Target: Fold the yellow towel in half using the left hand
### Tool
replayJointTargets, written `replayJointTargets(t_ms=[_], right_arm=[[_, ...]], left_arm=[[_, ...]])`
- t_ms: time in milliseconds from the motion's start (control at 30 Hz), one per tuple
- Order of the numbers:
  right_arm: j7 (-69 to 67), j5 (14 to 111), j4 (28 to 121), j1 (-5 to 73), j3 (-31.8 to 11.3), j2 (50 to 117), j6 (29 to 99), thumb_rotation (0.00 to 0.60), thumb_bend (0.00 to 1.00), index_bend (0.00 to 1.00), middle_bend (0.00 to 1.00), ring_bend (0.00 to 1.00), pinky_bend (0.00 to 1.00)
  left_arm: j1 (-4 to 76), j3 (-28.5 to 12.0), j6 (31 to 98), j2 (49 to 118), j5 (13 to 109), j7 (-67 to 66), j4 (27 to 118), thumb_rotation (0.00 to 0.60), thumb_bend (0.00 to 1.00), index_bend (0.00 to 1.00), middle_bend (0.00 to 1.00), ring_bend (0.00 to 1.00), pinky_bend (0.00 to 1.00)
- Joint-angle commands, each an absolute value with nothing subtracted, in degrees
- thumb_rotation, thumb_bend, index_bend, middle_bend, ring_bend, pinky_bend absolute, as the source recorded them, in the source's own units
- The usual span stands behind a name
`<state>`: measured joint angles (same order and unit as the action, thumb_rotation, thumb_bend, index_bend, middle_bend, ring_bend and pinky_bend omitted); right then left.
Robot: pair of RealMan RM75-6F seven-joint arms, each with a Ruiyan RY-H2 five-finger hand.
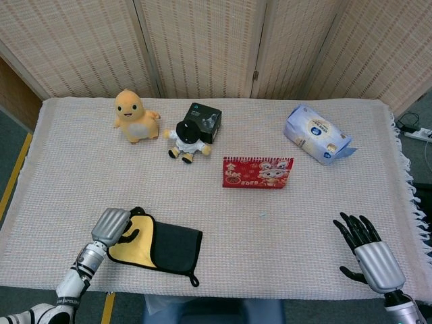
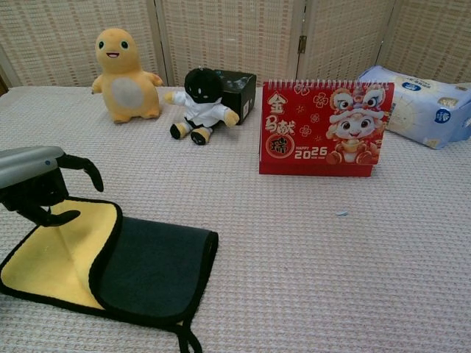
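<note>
The yellow towel (image 1: pixel 131 251) (image 2: pixel 51 261) lies flat at the table's near left, black-edged. Its dark grey flap (image 1: pixel 175 246) (image 2: pixel 154 265) is folded over the right part. My left hand (image 1: pixel 111 226) (image 2: pixel 37 184) is raised over the towel's far-left corner and hides it. Its fingers are curved and apart, the thumb low by the yellow cloth, and I see no cloth between them. My right hand (image 1: pixel 364 253) is held above the table at the near right edge with fingers spread, holding nothing. The chest view does not show it.
Across the far half stand a yellow duck toy (image 1: pixel 135 116) (image 2: pixel 125 73), a black-and-white doll (image 1: pixel 185 138) in front of a black box (image 1: pixel 204 121), a red 2026 desk calendar (image 1: pixel 258 172) (image 2: pixel 324 129) and a blue tissue pack (image 1: pixel 317 133).
</note>
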<state>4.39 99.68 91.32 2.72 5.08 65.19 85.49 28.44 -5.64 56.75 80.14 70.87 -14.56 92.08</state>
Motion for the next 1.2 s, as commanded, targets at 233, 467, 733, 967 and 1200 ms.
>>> replayJointTargets(t_ms=[233,467,733,967,1200], right_arm=[[4.0,98.4,91.2,2.9,4.6,65.0,85.0,0.6,0.11,0.0,0.0,0.0,0.0],[3.7,97.6,91.0,2.9,4.3,65.0,84.9,0.6,0.11,0.0,0.0,0.0,0.0],[3.5,97.4,90.9,2.9,4.2,64.9,84.9,0.6,0.11,0.0,0.0,0.0,0.0],[3.6,97.7,90.9,2.8,4.3,64.9,85.2,0.6,0.11,0.0,0.0,0.0,0.0],[3.7,97.8,90.9,2.8,4.4,65.0,85.1,0.6,0.11,0.0,0.0,0.0,0.0]], left_arm=[[33.3,-8.5,50.6,81.6,64.7,-14.2,85.9,0.6,0.43,0.37,1.0,1.0,1.0],[34.9,-8.0,48.0,81.8,62.9,-14.1,84.9,0.6,0.43,0.4,1.0,1.0,1.0],[36.4,-7.1,45.7,81.5,60.1,-14.7,84.9,0.6,0.43,0.44,1.0,1.0,1.0],[36.9,-6.3,46.2,81.6,58.7,-15.8,85.1,0.6,0.44,0.47,1.0,1.0,1.0],[36.2,-5.6,48.8,81.7,60.5,-15.0,85.6,0.6,0.46,0.6,1.0,1.0,1.0]])
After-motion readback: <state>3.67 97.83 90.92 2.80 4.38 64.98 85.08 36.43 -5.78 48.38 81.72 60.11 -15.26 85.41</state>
